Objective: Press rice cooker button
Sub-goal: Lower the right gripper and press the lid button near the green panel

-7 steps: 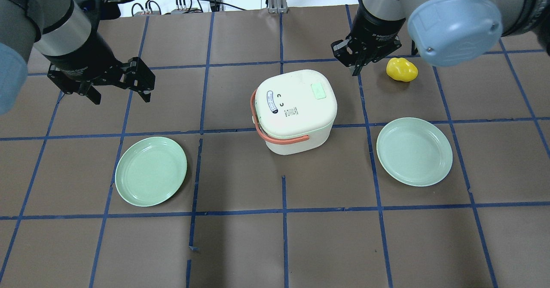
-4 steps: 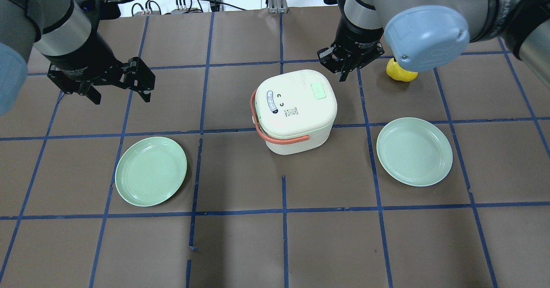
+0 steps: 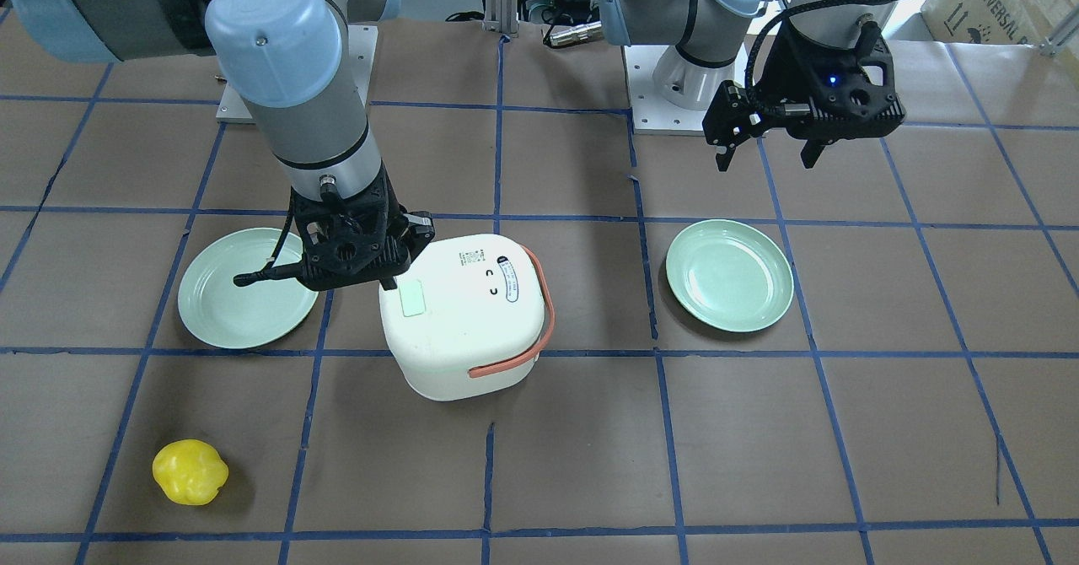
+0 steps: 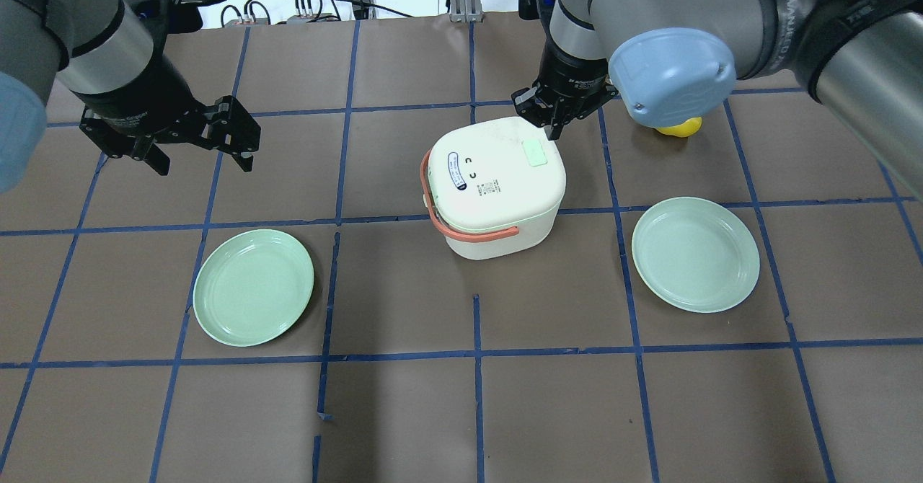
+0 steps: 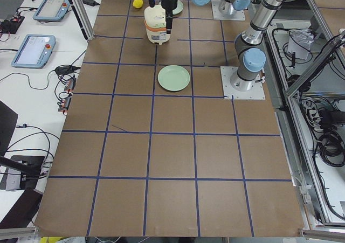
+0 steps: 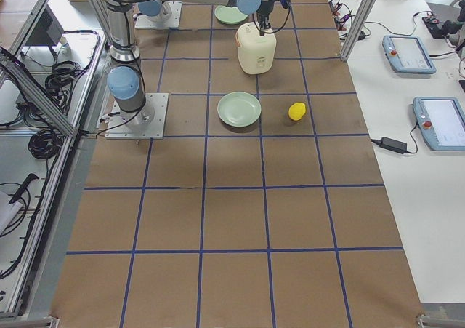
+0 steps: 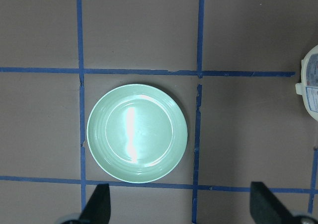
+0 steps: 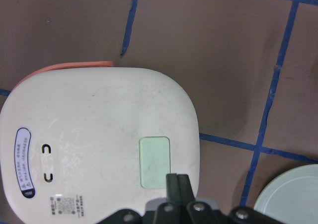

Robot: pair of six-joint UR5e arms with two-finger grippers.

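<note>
The white rice cooker (image 4: 494,180) with a salmon handle stands mid-table. Its pale green button (image 4: 535,153) is on the lid near the far right corner. My right gripper (image 4: 554,133) is shut and empty, pointing down at that corner. In the right wrist view its closed fingertips (image 8: 177,179) lie at the edge of the button (image 8: 155,162). I cannot tell whether they touch. My left gripper (image 4: 203,162) is open and empty, well left of the cooker, above a green plate (image 7: 136,133).
Two pale green plates lie on the table, one at front left (image 4: 253,287) and one at front right (image 4: 695,254). A yellow pepper-like object (image 3: 190,471) lies beyond the cooker on the right side, partly hidden by my right arm in the overhead view.
My right gripper has moved left from beside the yellow object to the cooker's far right corner, by the button. My left arm has not moved.
</note>
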